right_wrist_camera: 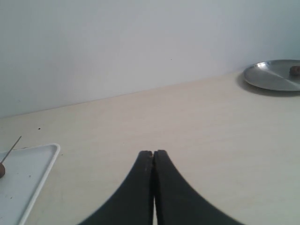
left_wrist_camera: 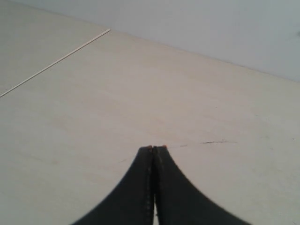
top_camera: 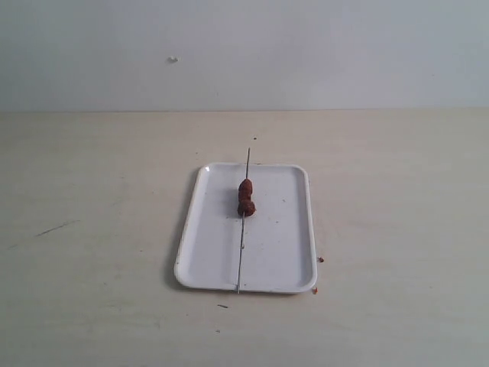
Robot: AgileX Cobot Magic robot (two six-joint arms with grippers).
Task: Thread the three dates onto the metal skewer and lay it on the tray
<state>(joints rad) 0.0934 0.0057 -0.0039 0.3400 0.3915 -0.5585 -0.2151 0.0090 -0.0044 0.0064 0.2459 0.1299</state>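
The metal skewer [top_camera: 241,252] lies along the white tray [top_camera: 283,252] from 12 to 6 o'clock. Its far tip pokes past the rim at 12 o'clock and its near end reaches the rim at 6 o'clock. The dates [top_camera: 246,198] sit threaded on it in one tight clump, toward 12 o'clock from the tray's centre; they are packed too closely to count all three with certainty.

Both arms are clear of the tray. The left gripper [left_wrist_camera: 155,148] hangs over bare table [top_camera: 99,229] with its jaws pressed together on nothing. The right gripper [right_wrist_camera: 153,152] is likewise closed and empty.

A few reddish crumbs [top_camera: 321,260] lie on the table at the tray's 4 o'clock. By the look of it, the job is done, though a date is left on a metal plate to the right.
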